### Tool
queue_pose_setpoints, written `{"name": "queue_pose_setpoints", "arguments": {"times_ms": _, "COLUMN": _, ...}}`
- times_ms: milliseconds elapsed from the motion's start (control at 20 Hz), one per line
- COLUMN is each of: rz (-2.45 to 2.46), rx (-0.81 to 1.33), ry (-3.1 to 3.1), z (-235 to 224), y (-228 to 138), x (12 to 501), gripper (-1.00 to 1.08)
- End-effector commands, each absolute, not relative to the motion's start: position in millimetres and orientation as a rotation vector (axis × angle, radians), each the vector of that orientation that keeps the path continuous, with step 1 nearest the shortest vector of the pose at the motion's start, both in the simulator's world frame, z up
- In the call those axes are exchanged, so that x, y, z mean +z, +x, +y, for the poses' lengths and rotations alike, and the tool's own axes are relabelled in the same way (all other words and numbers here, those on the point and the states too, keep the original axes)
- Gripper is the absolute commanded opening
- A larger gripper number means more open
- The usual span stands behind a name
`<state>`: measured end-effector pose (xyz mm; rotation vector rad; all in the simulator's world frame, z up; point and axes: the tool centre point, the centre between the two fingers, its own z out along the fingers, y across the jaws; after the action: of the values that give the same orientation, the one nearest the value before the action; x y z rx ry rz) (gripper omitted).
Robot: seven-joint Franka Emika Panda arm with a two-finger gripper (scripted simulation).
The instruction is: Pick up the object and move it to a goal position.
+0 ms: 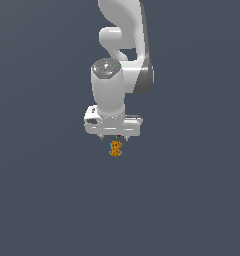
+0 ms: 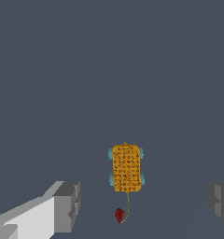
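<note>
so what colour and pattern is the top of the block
Orange-yellow with a grid of dark dots on the block; clearest in the wrist view.

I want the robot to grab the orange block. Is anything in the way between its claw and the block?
No, nothing visible is in the way. The claw is open, with its fingers wide apart, and the orange block lies below in the gap between them. Only a small red piece on a thin cord hangs off the block's end, not blocking it.
</note>
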<state>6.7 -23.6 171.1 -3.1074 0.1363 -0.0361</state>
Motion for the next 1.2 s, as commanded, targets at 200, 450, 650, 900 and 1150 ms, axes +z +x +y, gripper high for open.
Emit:
{"name": "queue_pose_setpoints", "arguments": {"times_ms": 200, "rz": 0.131, "rx": -0.046, "ry": -3.114, "z": -31.7, "y": 7.7, "x": 173.2, "gripper": 1.00}}
{"name": "queue_pose_setpoints", "arguments": {"times_ms": 450, "rz": 0.120, "rx": -0.068, "ry": -3.131, "z": -50.6, "y": 10.4, "x": 180.6, "gripper": 1.00}}
{"name": "queue_pose_setpoints", "arguments": {"times_ms": 650, "rz": 0.120, "rx": -0.068, "ry": -3.130, "z": -50.2, "y": 10.3, "x": 180.2, "gripper": 1.00}}
{"name": "queue_pose_setpoints", "arguments": {"times_ms": 900, "rz": 0.116, "rx": -0.061, "ry": -3.132, "z": -47.0, "y": 4.5, "x": 167.1, "gripper": 1.00}}
{"name": "queue_pose_setpoints", "arguments": {"times_ms": 1150, "rz": 0.108, "rx": -0.045, "ry": -3.134, "z": -39.9, "y": -9.3, "x": 139.6, "gripper": 1.00}}
